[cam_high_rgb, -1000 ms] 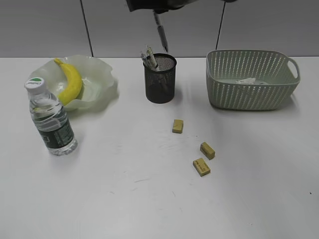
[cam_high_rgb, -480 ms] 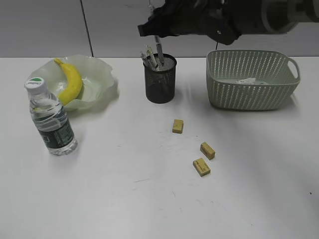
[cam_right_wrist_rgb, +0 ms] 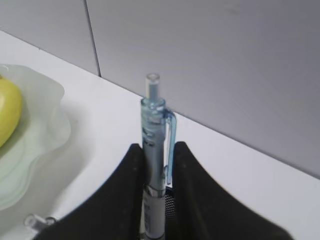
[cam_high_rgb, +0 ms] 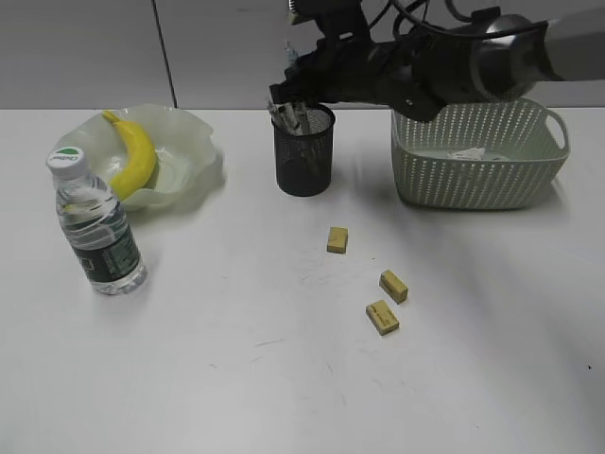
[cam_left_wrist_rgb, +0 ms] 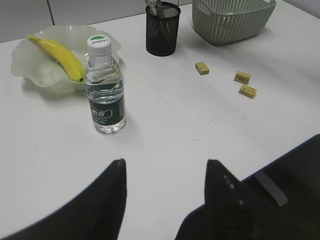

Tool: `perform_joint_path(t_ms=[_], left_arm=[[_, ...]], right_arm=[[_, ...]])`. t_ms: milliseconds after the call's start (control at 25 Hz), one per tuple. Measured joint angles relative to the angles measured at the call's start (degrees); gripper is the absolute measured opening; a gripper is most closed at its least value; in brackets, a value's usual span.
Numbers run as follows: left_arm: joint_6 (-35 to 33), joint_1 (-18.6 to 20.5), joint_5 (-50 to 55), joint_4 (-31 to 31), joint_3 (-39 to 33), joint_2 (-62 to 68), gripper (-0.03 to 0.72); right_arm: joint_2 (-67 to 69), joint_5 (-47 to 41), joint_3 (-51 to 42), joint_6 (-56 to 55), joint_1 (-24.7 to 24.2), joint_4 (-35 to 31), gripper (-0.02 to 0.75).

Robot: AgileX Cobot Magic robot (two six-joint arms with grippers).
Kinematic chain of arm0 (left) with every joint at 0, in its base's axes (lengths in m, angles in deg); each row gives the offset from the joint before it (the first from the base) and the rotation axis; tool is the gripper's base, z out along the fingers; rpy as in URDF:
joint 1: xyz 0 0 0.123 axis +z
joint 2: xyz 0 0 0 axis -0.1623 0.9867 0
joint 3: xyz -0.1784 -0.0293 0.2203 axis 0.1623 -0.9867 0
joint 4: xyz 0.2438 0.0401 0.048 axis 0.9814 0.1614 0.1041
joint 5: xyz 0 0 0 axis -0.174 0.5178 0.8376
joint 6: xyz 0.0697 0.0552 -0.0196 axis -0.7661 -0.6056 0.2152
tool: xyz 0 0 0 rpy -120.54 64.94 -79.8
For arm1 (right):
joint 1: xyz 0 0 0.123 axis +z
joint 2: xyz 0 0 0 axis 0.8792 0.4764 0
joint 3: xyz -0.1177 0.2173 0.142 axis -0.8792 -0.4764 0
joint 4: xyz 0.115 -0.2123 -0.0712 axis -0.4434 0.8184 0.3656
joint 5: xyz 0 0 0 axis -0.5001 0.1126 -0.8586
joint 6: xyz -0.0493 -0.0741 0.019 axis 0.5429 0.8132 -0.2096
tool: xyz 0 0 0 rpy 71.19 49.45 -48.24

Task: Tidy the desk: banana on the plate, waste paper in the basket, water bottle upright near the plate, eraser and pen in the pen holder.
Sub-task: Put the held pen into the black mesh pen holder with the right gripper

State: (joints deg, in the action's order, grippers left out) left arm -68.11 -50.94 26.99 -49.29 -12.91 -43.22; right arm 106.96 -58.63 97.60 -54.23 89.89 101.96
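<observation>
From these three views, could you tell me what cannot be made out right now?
- Pen tip: right wrist view, hidden between the right gripper fingers and cut off at the bottom edge.
- Pen holder contents: exterior view, dark mesh and the arm hide them.
- Waste paper: mostly behind the basket wall.
- Eraser markings: too small.
</observation>
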Motion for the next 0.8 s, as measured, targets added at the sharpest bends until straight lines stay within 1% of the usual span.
perform_joint_path(t_ms=[160,200,240,280,360,440,480,520,640,720,800], left_arm=[[0.0,0.0,0.0,0.0,0.0,0.0,0.382],[0.0,0.0,0.0,0.0,0.0,0.0,0.382],[0.0,0.0,0.0,0.0,0.0,0.0,0.382],[0.0,0.0,0.0,0.0,0.0,0.0,0.382],[0.0,0.0,0.0,-0.1,0.0,0.0,0.382],[0.0,0.0,0.0,-0.1,0.0,0.0,0.382],[0.0,0.0,0.0,-0.1,0.0,0.0,0.382],[0.0,0.0,0.0,-0.1,0.0,0.0,0.382],[0.0,0.0,0.0,-0.1,0.0,0.0,0.382],[0.0,0.0,0.0,-0.1,0.0,0.0,0.382],[0.0,0.0,0.0,-0.2,0.0,0.0,0.382]], right_arm=[[0.1,-0.6,0.0,0.0,0.0,-0.3,0.148],[0.1,-0.7,0.0,0.0,0.0,-0.3,0.163],[0.1,-0.8,0.0,0.0,0.0,-0.3,0.195],[0.1,-0.8,0.0,0.0,0.0,-0.3,0.238],[0.1,-0.8,0.0,0.0,0.0,-0.3,0.375],[0.1,-0.8,0.0,0.0,0.0,-0.3,0.495],[0.1,-0.8,0.0,0.0,0.0,-0.3,0.541],[0.0,-1.2,0.0,0.0,0.0,-0.3,0.57],[-1.7,-4.8,0.0,0.0,0.0,-0.3,0.596],[-4.1,-9.1,0.0,0.0,0.0,-1.0,0.594],[-7.5,-15.8,0.0,0.0,0.2,-2.0,0.588]])
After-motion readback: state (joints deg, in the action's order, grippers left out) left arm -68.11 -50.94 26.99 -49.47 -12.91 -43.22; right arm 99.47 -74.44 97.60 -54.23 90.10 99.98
